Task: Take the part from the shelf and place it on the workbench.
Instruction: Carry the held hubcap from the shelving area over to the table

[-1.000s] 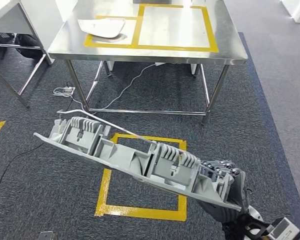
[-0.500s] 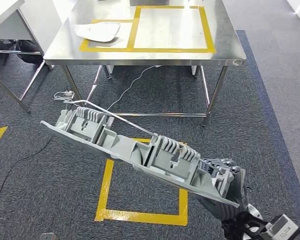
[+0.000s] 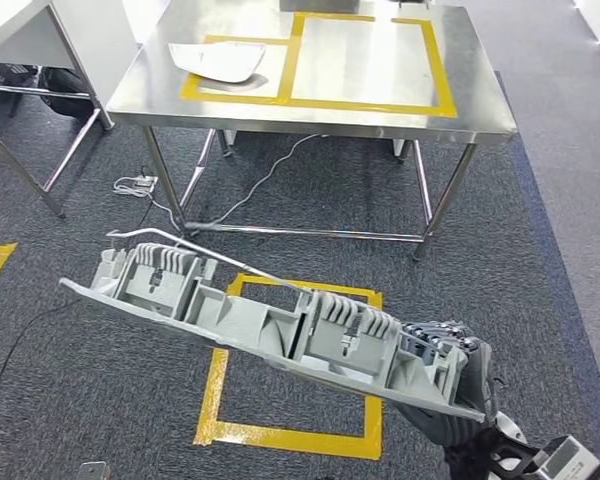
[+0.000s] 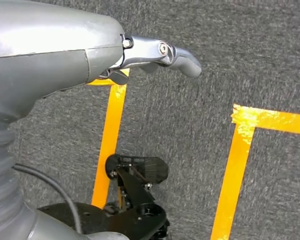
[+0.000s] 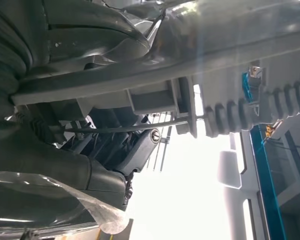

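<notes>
The part (image 3: 274, 325) is a long grey plastic piece with many ribs and little boxes on its open side. It hangs in the air over the dark carpet, tilted, with its far end higher. The robot's right hand (image 3: 452, 400) holds its near end. The workbench (image 3: 478, 105) is a shiny steel table with yellow tape squares on top, well apart from the part.

Matt grey plastic part (image 3: 267, 325), brushed steel workbench (image 3: 470, 110), rough carpet (image 3: 93, 390)

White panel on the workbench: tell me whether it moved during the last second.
No. The white panel lies in the same yellow tape frame on the workbench; the camera shifted.
</notes>
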### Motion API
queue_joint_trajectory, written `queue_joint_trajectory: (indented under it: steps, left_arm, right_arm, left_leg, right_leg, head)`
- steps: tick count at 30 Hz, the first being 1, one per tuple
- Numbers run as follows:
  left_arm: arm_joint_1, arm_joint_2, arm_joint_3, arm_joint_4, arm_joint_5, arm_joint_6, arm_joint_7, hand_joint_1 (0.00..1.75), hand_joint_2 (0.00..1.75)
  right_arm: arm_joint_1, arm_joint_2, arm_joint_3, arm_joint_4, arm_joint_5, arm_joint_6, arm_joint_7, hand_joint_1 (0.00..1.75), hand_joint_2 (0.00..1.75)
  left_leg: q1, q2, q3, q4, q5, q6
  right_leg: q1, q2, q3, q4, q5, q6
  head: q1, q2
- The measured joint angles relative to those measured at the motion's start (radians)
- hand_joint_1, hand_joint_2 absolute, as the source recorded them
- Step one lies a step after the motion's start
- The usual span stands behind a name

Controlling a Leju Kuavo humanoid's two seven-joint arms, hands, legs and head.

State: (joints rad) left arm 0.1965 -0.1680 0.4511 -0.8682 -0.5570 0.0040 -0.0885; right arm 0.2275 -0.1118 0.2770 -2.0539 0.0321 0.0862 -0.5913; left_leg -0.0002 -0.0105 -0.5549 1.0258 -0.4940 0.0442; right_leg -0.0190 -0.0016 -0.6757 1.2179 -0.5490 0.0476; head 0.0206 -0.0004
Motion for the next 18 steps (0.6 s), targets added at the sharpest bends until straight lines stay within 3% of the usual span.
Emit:
queue_joint_trajectory:
  steps: [2, 3, 5, 8, 9, 12, 13, 14, 16, 18]
  left_arm:
    - [0.0, 0.0, 0.0, 0.0, 0.0, 0.0, 0.0, 0.0, 1.75]
    - [-0.001, -0.001, 0.0, 0.0, 0.0, 0.0, 0.0, 0.0, 1.75]
    - [-0.002, -0.001, 0.0, 0.0, 0.0, 0.0, 0.0, 0.0, 1.75]
    - [-0.004, -0.001, 0.0, -0.001, 0.0, 0.0, 0.0, 0.0, 1.75]
    - [-0.004, -0.001, 0.0, -0.001, 0.0, 0.001, 0.0, 0.0, 1.75]
    - [-0.003, -0.001, -0.001, -0.001, 0.0, 0.0, 0.0, 0.0, 1.75]
    - [-0.003, -0.001, -0.001, -0.001, 0.0, 0.0, 0.0, 0.0, 1.75]
    - [-0.002, -0.001, -0.001, -0.001, 0.0, 0.0, 0.0, 0.0, 1.75]
    - [-0.001, 0.001, -0.001, -0.001, 0.0, 0.001, 0.0, 0.0, 1.75]
    - [-0.001, 0.001, -0.001, -0.001, 0.0, 0.0, 0.0, 0.0, 1.75]
  right_arm:
    - [-0.001, 0.0, 0.0, 0.0, 0.0, 0.0, 0.0, 1.75, 1.75]
    - [-0.001, 0.0, 0.0, 0.0, 0.0, 0.0, 0.0, 1.75, 1.75]
    - [-0.001, 0.0, 0.0, 0.0, 0.0, 0.0, 0.0, 1.75, 1.75]
    - [0.0, 0.0, 0.0, 0.0, 0.0, 0.0, 0.0, 1.75, 1.75]
    - [0.0, 0.0, 0.0, 0.0, 0.0, 0.0, 0.0, 1.75, 1.75]
    - [0.0, 0.0, 0.0, 0.0, -0.001, 0.0, -0.001, 1.75, 1.75]
    - [0.0, 0.0, 0.0, 0.0, -0.001, 0.0, -0.001, 1.75, 1.75]
    - [0.001, 0.0, 0.0, 0.0, 0.0, 0.0, 0.0, 1.75, 1.75]
    - [0.001, 0.0, -0.001, 0.0, 0.0, 0.0, 0.0, 1.75, 1.75]
    - [0.0, 0.0, -0.001, 0.0, -0.001, 0.0, 0.0, 1.75, 1.75]
  left_leg:
    - [-0.003, -0.002, 0.01, 0.002, -0.009, -0.006]
    - [-0.005, -0.002, 0.011, 0.002, -0.013, -0.01]
    - [-0.005, -0.001, 0.011, 0.002, -0.015, -0.021]
    - [-0.002, 0.002, 0.005, 0.027, -0.036, -0.038]
    - [0.0, 0.002, -0.013, 0.069, -0.06, -0.045]
    - [0.01, 0.002, -0.109, 0.258, -0.138, -0.06]
    - [0.013, 0.002, -0.126, 0.283, -0.134, -0.064]
    - [0.015, 0.002, -0.124, 0.268, -0.109, -0.066]
    - [0.021, -0.009, -0.076, 0.146, -0.025, -0.068]
    - [0.024, -0.036, -0.031, 0.034, 0.017, -0.066]
  right_leg:
    - [0.003, 0.0, 0.059, -0.132, 0.063, -0.011]
    - [0.006, 0.001, 0.08, -0.172, 0.073, -0.014]
    - [0.01, 0.003, 0.092, -0.193, 0.07, -0.019]
    - [0.003, 0.007, 0.1, -0.205, 0.073, -0.033]
    - [0.0, 0.009, 0.105, -0.209, 0.074, -0.037]
    - [-0.001, 0.019, 0.11, -0.21, 0.07, -0.042]
    - [-0.002, 0.027, 0.112, -0.21, 0.069, -0.041]
    - [-0.004, 0.036, 0.114, -0.21, 0.067, -0.039]
    - [-0.008, 0.054, 0.123, -0.209, 0.062, -0.032]
    - [-0.008, 0.07, 0.124, -0.206, 0.057, -0.021]
  head:
    - [0.0, 0.0]
    - [-0.001, 0.0]
    - [-0.002, 0.0]
    - [-0.004, 0.0]
    - [-0.006, 0.0]
    - [-0.008, 0.0]
    - [-0.008, 0.0]
    - [-0.008, 0.0]
    - [-0.009, 0.0]
    - [-0.011, 0.0]
